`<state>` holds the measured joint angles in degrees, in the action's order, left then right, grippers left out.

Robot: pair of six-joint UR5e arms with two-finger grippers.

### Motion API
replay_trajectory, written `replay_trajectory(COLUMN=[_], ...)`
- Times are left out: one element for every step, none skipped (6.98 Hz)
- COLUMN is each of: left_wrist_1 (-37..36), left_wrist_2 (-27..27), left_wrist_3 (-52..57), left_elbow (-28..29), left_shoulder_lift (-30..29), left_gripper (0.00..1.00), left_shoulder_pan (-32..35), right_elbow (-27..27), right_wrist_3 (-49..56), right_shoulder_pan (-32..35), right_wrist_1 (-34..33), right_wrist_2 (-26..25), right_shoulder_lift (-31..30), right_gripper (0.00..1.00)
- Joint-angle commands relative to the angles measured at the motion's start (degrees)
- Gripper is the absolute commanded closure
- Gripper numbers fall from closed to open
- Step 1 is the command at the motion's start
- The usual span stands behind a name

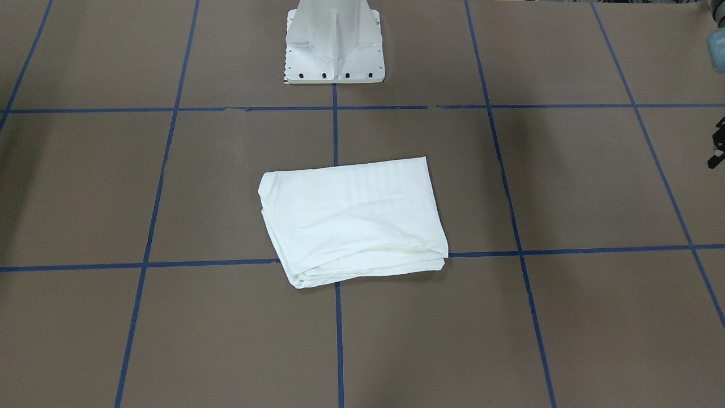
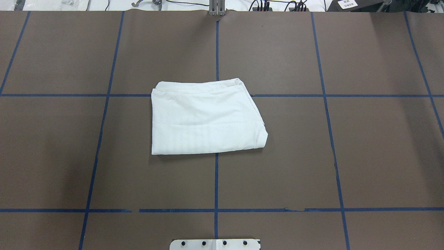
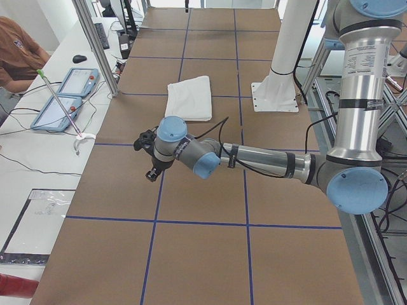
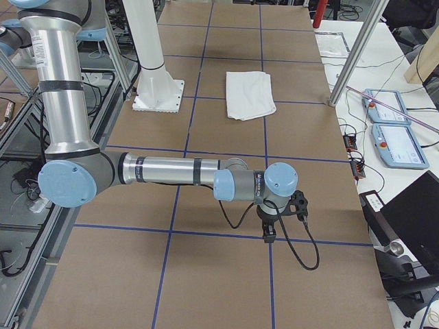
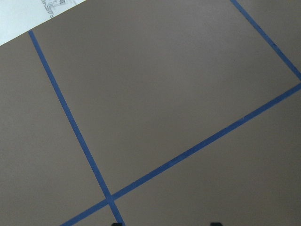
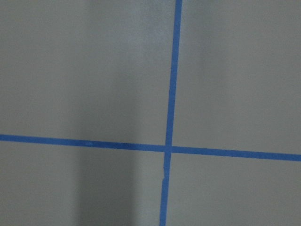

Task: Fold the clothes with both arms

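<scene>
The clothes are one white shirt (image 2: 204,118), folded into a flat rectangle in the middle of the table, also seen in the front view (image 1: 351,221) and both side views (image 3: 189,97) (image 4: 250,94). Both arms are pulled back from it. The left gripper (image 3: 146,159) hovers over bare table well to the shirt's left. Only its two fingertips (image 5: 215,224) show at the bottom edge of the left wrist view, set wide apart with nothing between them. The right gripper (image 4: 281,221) hangs over the table far to the shirt's right. It is wide open.
The white pedestal base (image 1: 334,51) stands at the table's near edge. Blue tape lines (image 2: 216,180) grid the brown table. Two teach pendants (image 3: 63,95) and cables lie on the white bench beyond the table's far edge, where a person (image 3: 16,54) sits.
</scene>
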<state>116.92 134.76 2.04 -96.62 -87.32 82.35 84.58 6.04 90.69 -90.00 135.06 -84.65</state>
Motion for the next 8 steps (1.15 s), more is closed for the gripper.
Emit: replay_trajectory(left_wrist_1=[-0.7,-0.6,-0.8,-0.9,-1.3,-6.1,-7.3,-7.8], left_wrist_2=[0.6,0.4,0.2,0.3,0.2,0.1,0.2,0.3], left_wrist_3=[-0.9,-1.7,-4.8,-5.1,-5.4,-5.3,-5.3,-5.4], left_elbow=[0.1,0.5,1.5,1.3,1.1,1.1,1.1,1.3], left_shoulder_lift=[0.8,0.9,0.9,1.1,0.7,-0.3,-0.5,-0.6], left_gripper=[0.0,0.0,0.0,0.0,0.0,0.0,0.0,0.0], left_shoulder_pan=[1.0,1.1,2.7,4.7,5.5,5.5,5.5,5.5], right_elbow=[0.5,1.0,1.8,1.9,2.4,4.4,5.5,5.5], right_wrist_3=[1.6,1.6,1.6,1.7,1.4,-1.0,-3.7,-3.9], right_shoulder_pan=[0.5,0.5,0.5,0.5,0.5,0.4,0.3,0.1], right_wrist_1=[-1.1,-0.6,-0.5,-0.4,-0.4,-0.7,-0.9,-0.9], right_wrist_2=[-0.1,-0.6,-1.0,-1.0,-1.0,-1.0,-1.1,-1.0], right_shoulder_lift=[-1.3,-2.2,-2.7,-3.2,-2.9,-2.8,-3.1,-3.1], right_gripper=[0.0,0.0,0.0,0.0,0.0,0.0,0.0,0.0])
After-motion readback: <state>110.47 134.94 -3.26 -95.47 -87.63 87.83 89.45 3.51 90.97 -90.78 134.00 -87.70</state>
